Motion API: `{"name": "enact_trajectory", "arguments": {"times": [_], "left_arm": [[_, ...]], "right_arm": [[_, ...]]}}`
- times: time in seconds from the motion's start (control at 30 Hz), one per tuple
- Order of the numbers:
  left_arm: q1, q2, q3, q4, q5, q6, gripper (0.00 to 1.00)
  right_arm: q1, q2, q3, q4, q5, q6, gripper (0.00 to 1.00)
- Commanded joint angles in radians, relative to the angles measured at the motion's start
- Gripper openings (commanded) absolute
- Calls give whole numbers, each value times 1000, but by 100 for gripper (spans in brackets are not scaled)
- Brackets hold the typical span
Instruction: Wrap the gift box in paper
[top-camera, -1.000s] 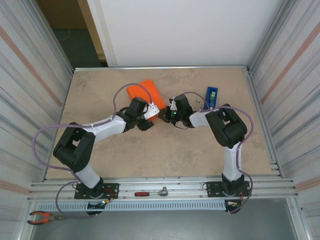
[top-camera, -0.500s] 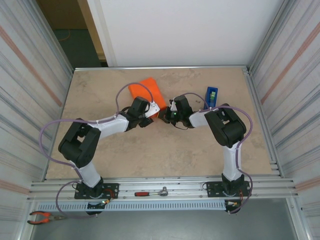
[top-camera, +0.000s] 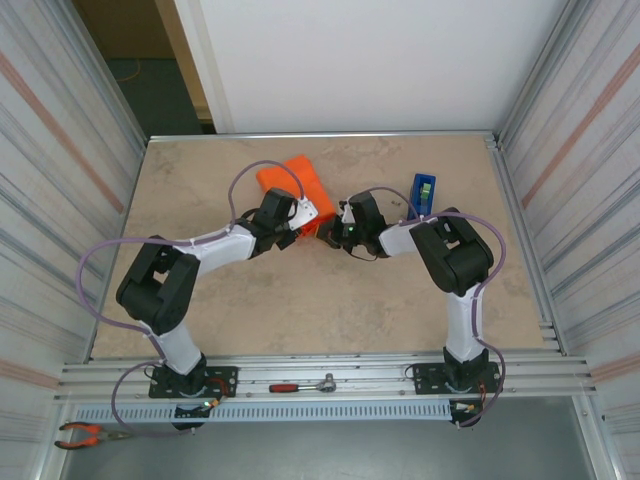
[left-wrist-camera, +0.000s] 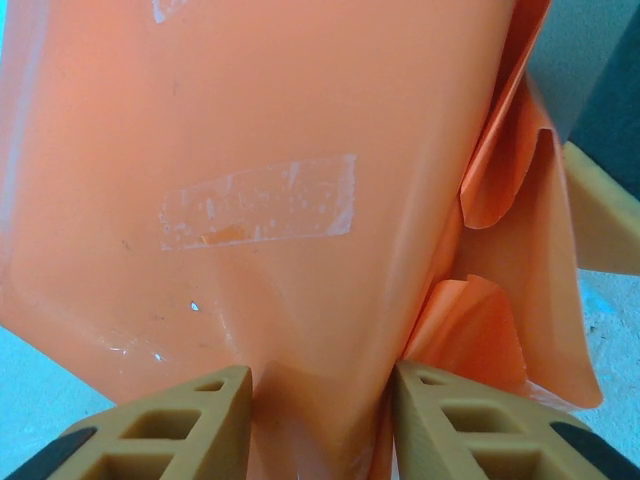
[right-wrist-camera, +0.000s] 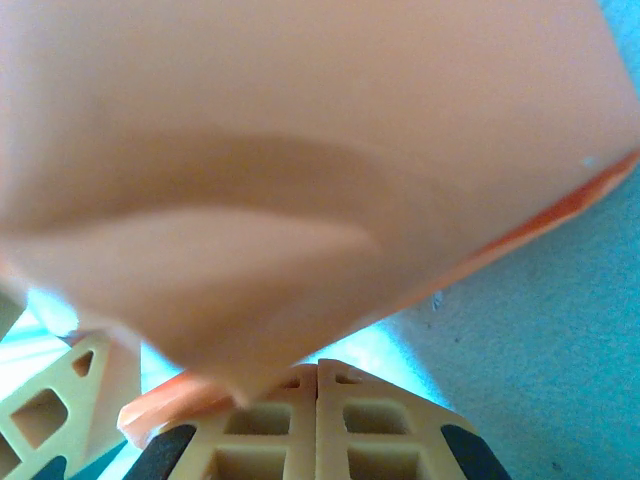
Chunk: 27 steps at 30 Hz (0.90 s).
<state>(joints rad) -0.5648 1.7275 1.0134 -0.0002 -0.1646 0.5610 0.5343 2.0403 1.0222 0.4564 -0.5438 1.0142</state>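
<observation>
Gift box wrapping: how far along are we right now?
Done: the paper is folded over, and one seam is held by a strip of clear tape. In hand: the left end effector straddles a bunched edge, firm grip unclear; the right end effector is shut at the paper's edge. Left: the end flaps gape loose and need folding and taping.

The paper (top-camera: 292, 182) lies on the table (top-camera: 330, 310), behind centre and a little left. The left gripper (top-camera: 310, 222) is at its near right end, a fold of paper between its fingers (left-wrist-camera: 160, 430). The right gripper (top-camera: 337, 228) is just right of that end. The tape dispenser (top-camera: 423, 190) stands further right. Before the table, a ratchet (top-camera: 303, 384) lies on the rail, with pliers (top-camera: 85, 433) far left.
</observation>
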Motion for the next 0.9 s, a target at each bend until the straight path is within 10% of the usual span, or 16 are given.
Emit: {"name": "enact_trajectory", "arguments": {"times": [0.0,0.2,0.53,0.87], "left_arm": [[10,24,7,-81,52,-30,39],[13,-31,2,-84,74,-58,43],[17,-115,-54,-39,139,-37,81],[-6,-12,-82,123,0,84,87]], "right_arm": [[-4,-30,-11,23,-2,16,0],[-5,10,22,65,-2,49,0],[-14,26,70,45,-9,46,0],[-16,33,76,44,-13,45,0]]}}
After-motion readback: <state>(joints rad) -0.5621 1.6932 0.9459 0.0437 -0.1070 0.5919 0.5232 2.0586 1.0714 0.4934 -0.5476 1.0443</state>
